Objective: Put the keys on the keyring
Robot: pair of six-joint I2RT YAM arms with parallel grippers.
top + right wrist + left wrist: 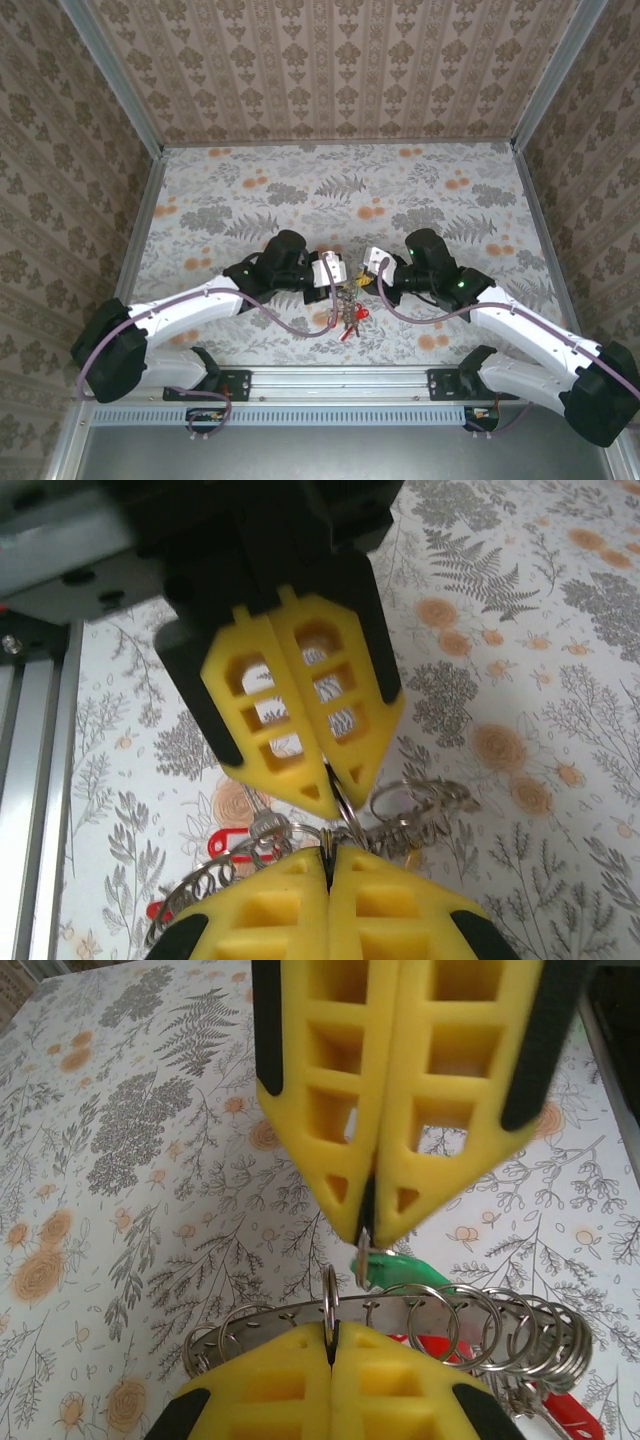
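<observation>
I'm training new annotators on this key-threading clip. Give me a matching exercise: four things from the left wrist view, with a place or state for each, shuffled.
Things: 1 left gripper; 2 green key; 3 red key; 4 split rings.
States: A pinched by the right gripper; B shut on one of the split rings; C strung along the keyring; D lowest, beneath the rings.
Pairs: 1-B, 2-A, 3-D, 4-C.

Bright, even, diffuse light; only faint soft shadows lie on the counter [300, 190] beneath the jaws. In both wrist views the nearest jaws look slightly soft, the floral counter beyond them sharper.
</observation>
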